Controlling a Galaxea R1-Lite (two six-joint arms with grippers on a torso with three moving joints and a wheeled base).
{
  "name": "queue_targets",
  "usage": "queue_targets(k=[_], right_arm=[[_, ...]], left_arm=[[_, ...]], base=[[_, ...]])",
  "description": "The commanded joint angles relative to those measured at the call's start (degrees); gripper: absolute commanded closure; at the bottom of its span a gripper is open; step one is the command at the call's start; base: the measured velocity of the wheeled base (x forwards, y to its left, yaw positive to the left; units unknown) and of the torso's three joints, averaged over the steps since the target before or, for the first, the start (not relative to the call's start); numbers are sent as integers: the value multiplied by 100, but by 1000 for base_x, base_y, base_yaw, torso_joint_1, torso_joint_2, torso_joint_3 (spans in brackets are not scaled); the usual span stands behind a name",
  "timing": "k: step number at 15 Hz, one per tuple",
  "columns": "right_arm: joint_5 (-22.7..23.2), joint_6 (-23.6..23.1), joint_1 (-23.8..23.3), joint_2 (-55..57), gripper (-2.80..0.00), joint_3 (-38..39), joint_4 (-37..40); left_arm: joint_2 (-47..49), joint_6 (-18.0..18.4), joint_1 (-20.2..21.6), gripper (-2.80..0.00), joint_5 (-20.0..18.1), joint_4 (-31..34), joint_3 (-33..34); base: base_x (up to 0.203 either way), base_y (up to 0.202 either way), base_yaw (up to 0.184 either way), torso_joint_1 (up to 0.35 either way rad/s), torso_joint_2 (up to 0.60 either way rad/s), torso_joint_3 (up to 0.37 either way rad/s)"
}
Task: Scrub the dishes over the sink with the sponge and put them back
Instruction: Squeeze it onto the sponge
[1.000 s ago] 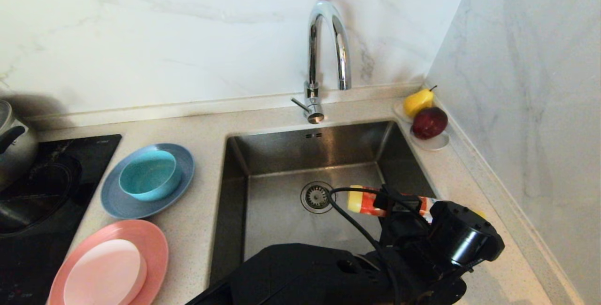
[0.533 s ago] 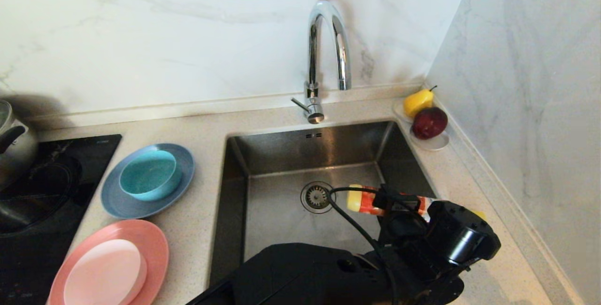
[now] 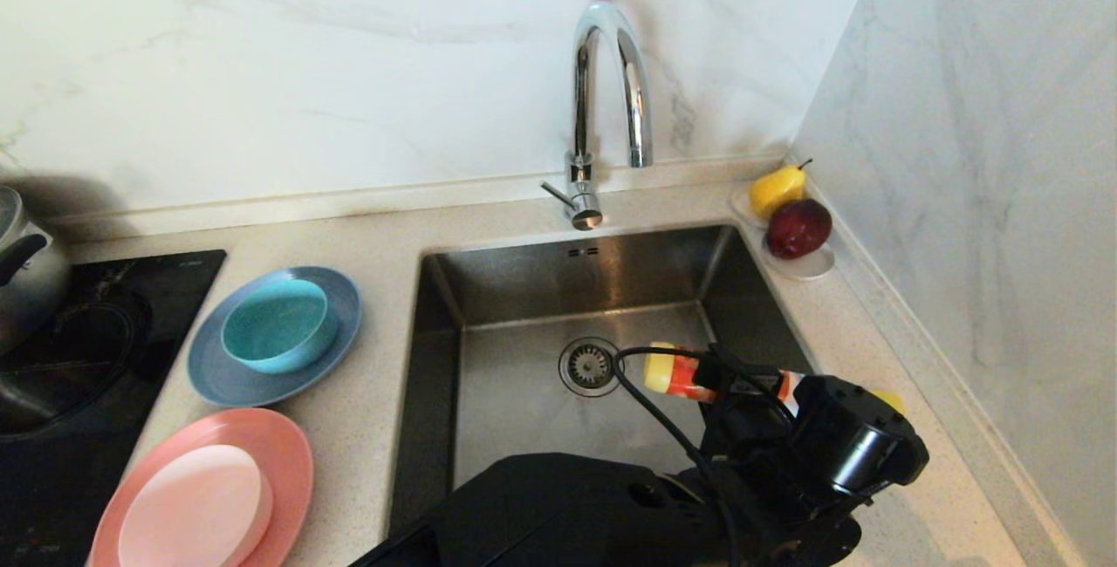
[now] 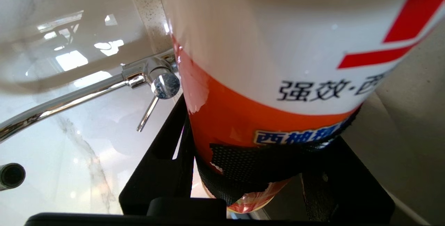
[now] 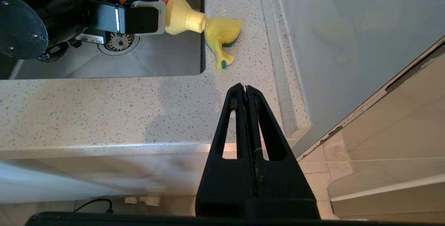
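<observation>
Beside the sink (image 3: 541,288), on the worktop (image 5: 104,114), lies the sponge (image 5: 222,34), yellow with a green face, crumpled. The left gripper (image 3: 742,379) has its fingers pinching a detergent bottle (image 4: 278,62) tipped onto it; squeezing hard could flood it. The right gripper (image 5: 246,90) hangs off the worktop's front edge, fingers pressed together.

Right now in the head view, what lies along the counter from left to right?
Pot → pink plate → blue plate → sink → left hand holding the soap bottle → fruit saucer.

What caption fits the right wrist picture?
Left gripper tips soap bottle onto sponge beside sink.
</observation>
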Motion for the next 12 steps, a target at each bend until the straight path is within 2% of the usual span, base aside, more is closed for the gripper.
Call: queue_targets(k=[1,5,9,12], right_arm=[[4,-2,3,-4,0,0,-2],[4,-2,3,-4,0,0,-2],[4,-2,3,-4,0,0,-2],[4,-2,3,-4,0,0,-2]], left_arm=[[18,60,0,0,37,-11,0],[10,40,0,0,37,-43,0],[-64,25,-4,0,52,-771,8],[-259,-218,-9,0,-3,-1099,9]], base=[[0,0,0,0,0,0],[0,0,0,0,0,0],[0,0,0,0,0,0],[0,0,0,0,0,0]])
